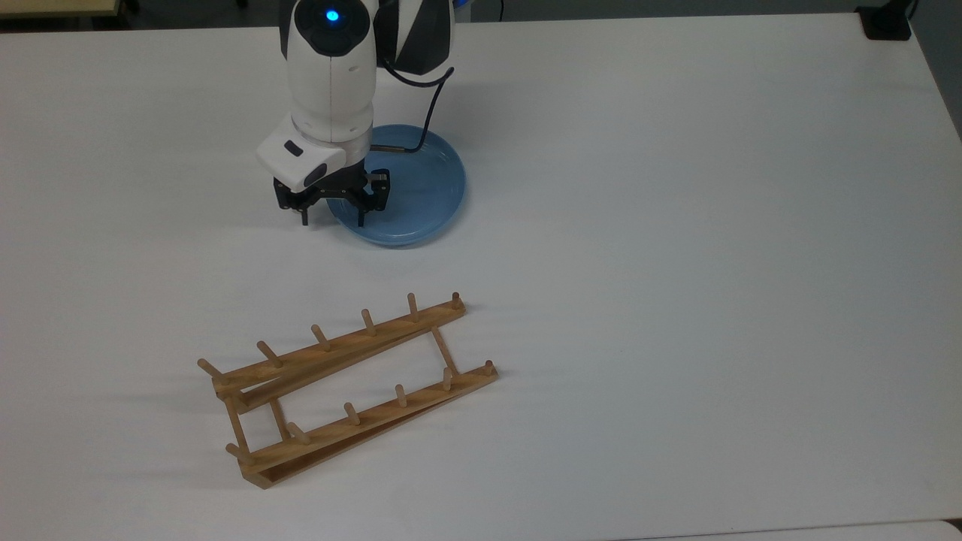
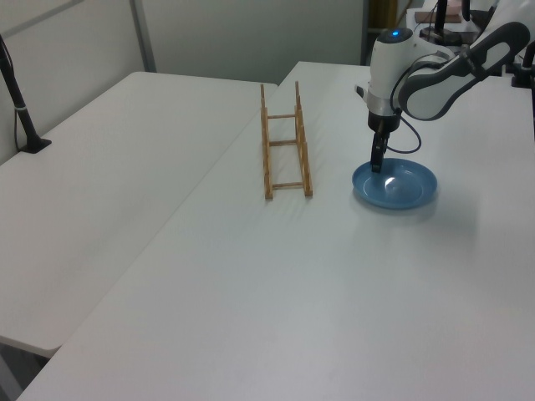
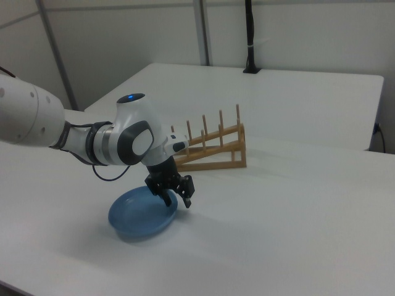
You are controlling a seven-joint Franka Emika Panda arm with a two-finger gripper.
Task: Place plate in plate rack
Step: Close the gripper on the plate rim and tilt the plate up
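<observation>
The light-blue plate (image 1: 409, 188) lies flat on the white table, in the upper middle of the top view. My gripper (image 1: 333, 222) points down at the plate's rim on the top view's left. It is open: one finger hangs over the bare table and the other over the plate's inside. In the left view the gripper (image 2: 375, 165) is just above the plate (image 2: 399, 185). The right view shows the gripper (image 3: 178, 200) at the far right edge of the plate (image 3: 137, 217). The wooden plate rack (image 1: 338, 347) stands empty lower in the top view, apart from the plate, and shows again (image 2: 288, 185) (image 3: 213, 151).
A black cable (image 1: 430, 98) loops from the arm above the plate. A black block (image 1: 885, 22) sits at the table's corner at the top view's upper right. A second table with a black post (image 2: 21, 109) adjoins at the left view's left.
</observation>
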